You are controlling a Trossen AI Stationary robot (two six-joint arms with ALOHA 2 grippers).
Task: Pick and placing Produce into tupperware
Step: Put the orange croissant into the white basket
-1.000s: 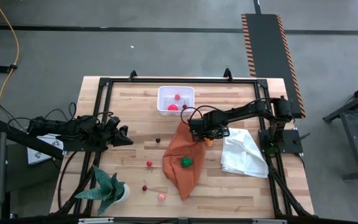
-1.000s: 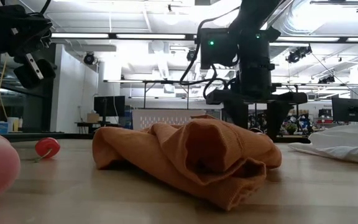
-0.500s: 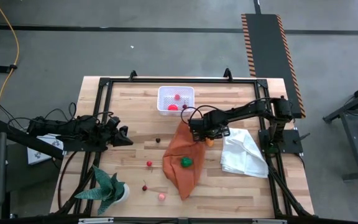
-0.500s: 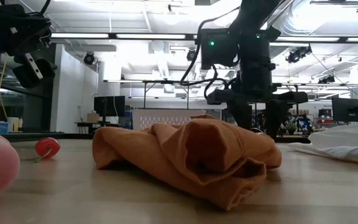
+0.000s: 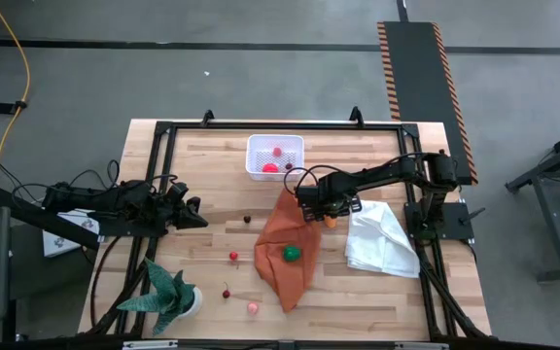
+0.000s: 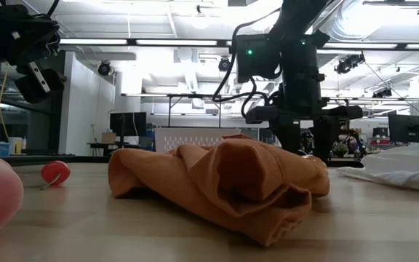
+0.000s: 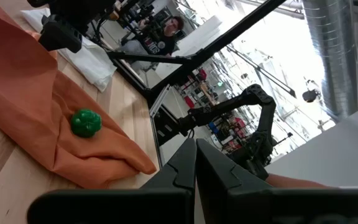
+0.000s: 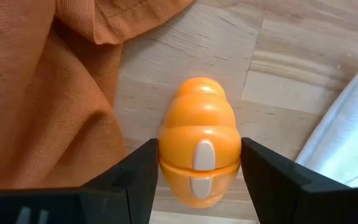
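1. Overhead, I saw the right gripper (image 5: 327,218) low over the wooden worktop (image 5: 212,175), between the crumpled orange cloth (image 5: 285,255) and the folded white cloth (image 5: 382,241).
2. Through the right wrist camera, its jaws were closed on a small ridged orange toy vegetable (image 8: 199,148), one dark finger pressed to each side of it.
3. That orange piece sat just above bare wood, beside the orange cloth's edge.
4. I found the small white translucent rectangular plastic tub (image 5: 275,156) near the worktop's far edge, well apart from the right gripper, with red pieces (image 5: 272,165) inside.
5. A round green toy vegetable (image 5: 291,253) lay on the orange cloth.
6. Small red and dark cherry-like pieces (image 5: 232,257) and a pink one (image 5: 253,307) were scattered on the wood near the green spiky potted plant (image 5: 169,297).
7. My left gripper (image 5: 191,212) waited at the worktop's left side, jaws fully shut and holding nothing.
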